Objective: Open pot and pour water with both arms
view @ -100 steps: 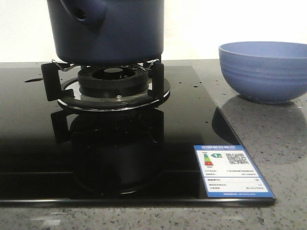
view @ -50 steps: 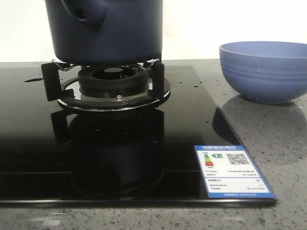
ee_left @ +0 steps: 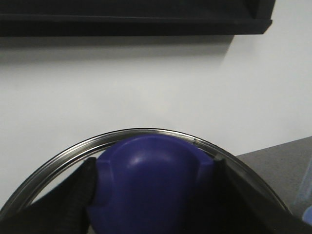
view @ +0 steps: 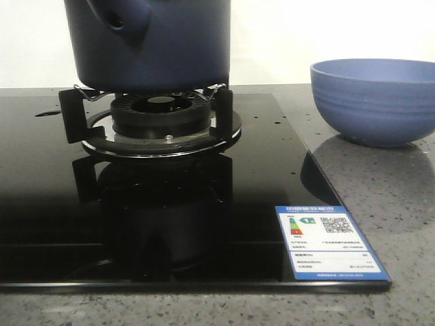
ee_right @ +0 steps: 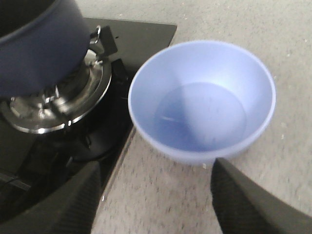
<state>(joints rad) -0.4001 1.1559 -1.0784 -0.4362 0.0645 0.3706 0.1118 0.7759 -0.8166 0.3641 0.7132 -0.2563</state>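
Navy pot (view: 153,44) sits on burner (view: 160,115). Left fingers (ee_left: 83,190) clamp blue lid knob (ee_left: 151,185). Right fingers (ee_right: 73,200) spread wide, holding nothing, over periwinkle bowl (ee_right: 202,100) on desk (ee_right: 161,195).

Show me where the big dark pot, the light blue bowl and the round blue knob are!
pot (view: 160,51), front view, on its side wall.
bowl (ee_right: 202,117), right wrist view, on its inside bottom.
knob (ee_left: 151,185), left wrist view, on its rounded top.

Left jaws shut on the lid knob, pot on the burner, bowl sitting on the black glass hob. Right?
One error: the bowl is not on the black glass hob; it stands on the grey stone counter beside it, as the front view shows. The left gripper on the lid knob and the pot on the burner are right.
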